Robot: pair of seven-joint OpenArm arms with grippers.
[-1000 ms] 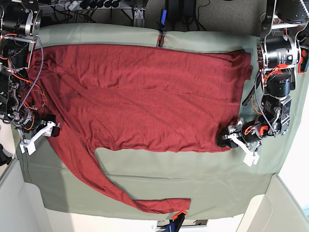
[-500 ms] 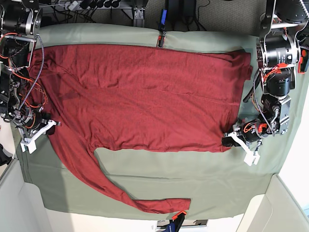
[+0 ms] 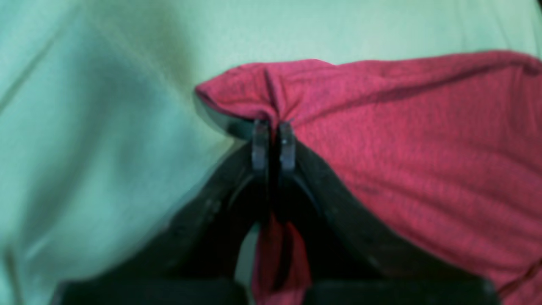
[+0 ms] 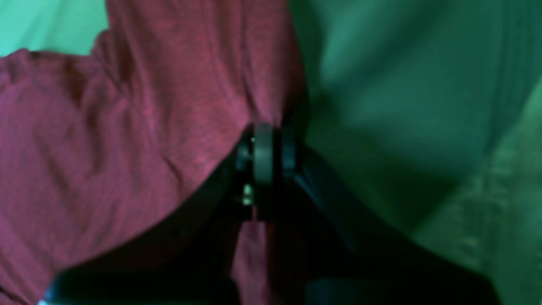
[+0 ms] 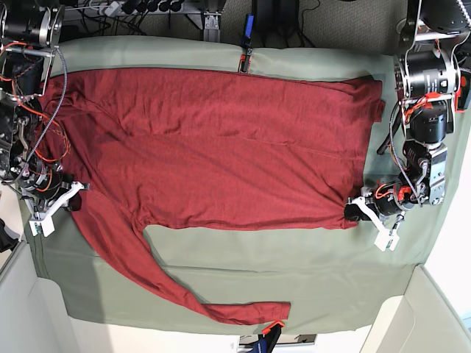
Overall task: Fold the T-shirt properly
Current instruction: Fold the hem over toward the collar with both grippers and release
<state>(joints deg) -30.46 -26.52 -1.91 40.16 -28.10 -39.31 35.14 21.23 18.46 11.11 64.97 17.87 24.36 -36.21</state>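
Observation:
The dark brick-red T-shirt [image 5: 213, 154] lies spread flat on the sage-green sheet [image 5: 294, 272], one long sleeve [image 5: 184, 290] trailing toward the front edge. My left gripper [image 5: 355, 212] sits at the shirt's lower right corner, shut on a pinch of red fabric [image 3: 271, 106]; the wrist view shows the cloth bunched between its fingertips [image 3: 260, 142]. At the shirt's left edge my right gripper [image 5: 71, 198] is likewise shut on the T-shirt [image 4: 169, 127], with fabric gathered at its fingers [image 4: 262, 152].
The green sheet covers the whole table. Arm bases and cabling stand at the far left [image 5: 22, 88] and far right [image 5: 427, 81]. A clamp [image 5: 246, 59] holds the sheet at the back edge, another clamp [image 5: 271, 327] at the front edge.
Both grippers went from open to shut on the shirt's edges. The left one has drawn its corner slightly outward to the right; the right one shifted slightly left.

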